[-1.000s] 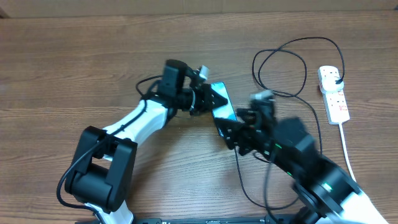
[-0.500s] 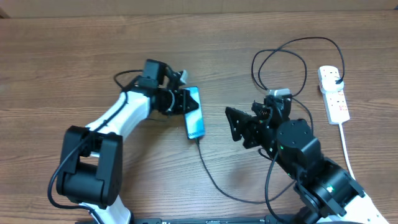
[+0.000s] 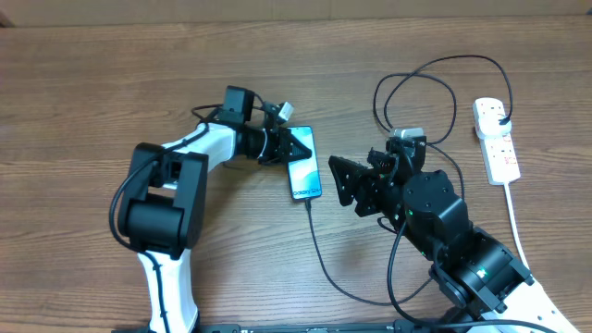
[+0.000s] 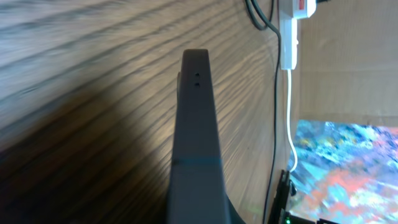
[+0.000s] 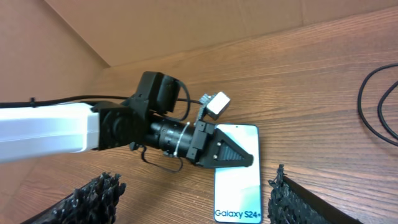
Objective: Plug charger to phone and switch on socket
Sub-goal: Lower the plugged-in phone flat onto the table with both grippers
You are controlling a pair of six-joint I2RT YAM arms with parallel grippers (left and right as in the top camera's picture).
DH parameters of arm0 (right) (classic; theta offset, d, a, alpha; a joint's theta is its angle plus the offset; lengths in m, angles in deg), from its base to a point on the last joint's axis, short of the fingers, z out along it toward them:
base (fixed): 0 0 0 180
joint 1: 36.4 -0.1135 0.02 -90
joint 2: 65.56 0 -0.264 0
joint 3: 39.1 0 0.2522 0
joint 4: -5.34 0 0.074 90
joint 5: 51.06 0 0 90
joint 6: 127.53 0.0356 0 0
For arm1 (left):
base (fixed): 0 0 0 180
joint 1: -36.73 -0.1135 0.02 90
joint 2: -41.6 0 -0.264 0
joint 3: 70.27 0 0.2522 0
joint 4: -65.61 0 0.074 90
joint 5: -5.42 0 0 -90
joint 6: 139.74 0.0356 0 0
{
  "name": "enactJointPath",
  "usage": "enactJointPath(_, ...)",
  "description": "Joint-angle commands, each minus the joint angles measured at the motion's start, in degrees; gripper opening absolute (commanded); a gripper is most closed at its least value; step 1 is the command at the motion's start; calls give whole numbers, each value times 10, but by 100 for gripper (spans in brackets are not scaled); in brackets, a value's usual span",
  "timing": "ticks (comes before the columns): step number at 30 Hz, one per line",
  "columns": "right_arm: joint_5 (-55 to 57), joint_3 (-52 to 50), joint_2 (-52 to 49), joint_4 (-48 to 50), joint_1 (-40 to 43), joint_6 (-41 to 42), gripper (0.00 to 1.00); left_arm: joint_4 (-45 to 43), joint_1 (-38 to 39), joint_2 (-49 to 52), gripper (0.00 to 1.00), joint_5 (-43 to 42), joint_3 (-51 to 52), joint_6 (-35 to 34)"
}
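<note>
The charger (image 5: 362,106), a thin black cable, lies in a slack curve on the near part of the wood-grain tabletop (image 3: 111,83) and rises to the near short edge of the phone (image 3: 305,166); whether its tip is fully seated cannot be told. Just right of the phone, the right fingers (image 5: 99,198) stand spread wide with nothing between them. They are black, with rough, knobbly pads, and they point left at the phone without touching it.

The phone is a slim rectangle near the middle of the tabletop, its light blue-teal screen facing up and reading "Galaxy S24+" in black. The left wrist view shows its smooth dark grey edge end-on, with two small holes near the end.

The left fingers (image 5: 230,155) are clenched on the phone's far end. One smooth black wedge-shaped finger lies across the far half of the screen. The other is hidden.

Farther right, the cable makes two loose loops and runs to the socket (image 3: 497,139), a white oblong strip with red marks at the far right. A black plug sits in its far outlet. Its thicker white cord (image 3: 518,231) trails toward the near edge.
</note>
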Motion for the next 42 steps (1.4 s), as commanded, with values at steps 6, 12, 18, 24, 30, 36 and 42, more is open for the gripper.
enactJointPath(6,-2,5,0,3,-1,2,83,101,12,28,22,102,-20,11)
enactJointPath(12,-2,5,-7,11,-1,2,84,118,12,28,37,151,-20,11)
enactJointPath(18,-2,5,-20,14,-1,2,87,118,12,28,100,164,-20,11)
enactJointPath(24,-2,5,-28,14,-1,2,89,119,12,28,100,173,-20,11)
enactJointPath(30,-2,5,-36,14,-1,2,90,165,24,28,100,273,-20,4)
enactJointPath(36,-2,5,-37,14,-1,2,91,188,69,28,100,378,-20,-15)
enactJointPath(42,-2,5,-37,12,-1,2,92,190,75,28,100,400,-20,-34)
